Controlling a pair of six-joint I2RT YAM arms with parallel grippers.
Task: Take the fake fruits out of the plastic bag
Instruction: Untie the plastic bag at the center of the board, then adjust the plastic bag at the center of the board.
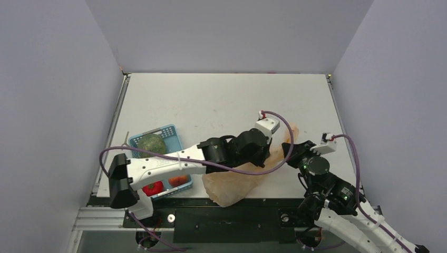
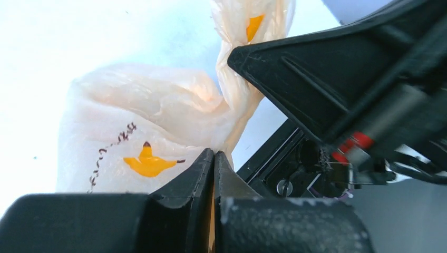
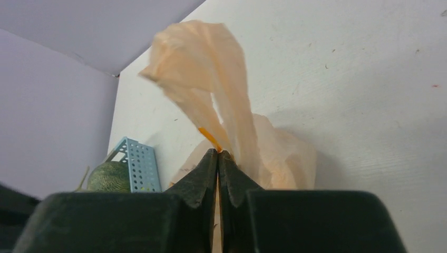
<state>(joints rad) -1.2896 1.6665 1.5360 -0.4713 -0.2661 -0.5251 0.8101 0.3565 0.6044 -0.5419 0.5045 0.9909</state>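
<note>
- Since the thin crinkly pale peach-orange plastic bag [image 1: 232,187] is basically just film, I'd expect it to be super light, floppy and a bit slippery. It won't hold any shape, and a hard tug could tear it.
- It's held up above the near edge of the white tabletop [image 1: 211,100], between the two arms. One twisted tail of film is pulled up off the main lump.
- The left end effector [image 2: 213,158] is clamped fully together. A sliver of peach film shows between its fingers, so it looks to be pinching a fold at the bag's lower side.
- The right end effector [image 3: 217,155] is closed tight as well, gripping the raised twisted bit, which flops up and over above its tips.
- My take on where to grab: loose film near the mouth or a bottom corner, not the bulging middle. Two pinches pulled apart, or one corner lifted, should let any contents roll out.
- As for the fake fruits, I can't make any out through the film, so presumably they're already in the blue basket.
- The blue perforated plastic basket [image 1: 167,130] is well off to the left. It holds a big green round melon [image 1: 152,143], a red round fruit [image 1: 153,187] and an orange-ish fruit [image 1: 178,180].
</note>
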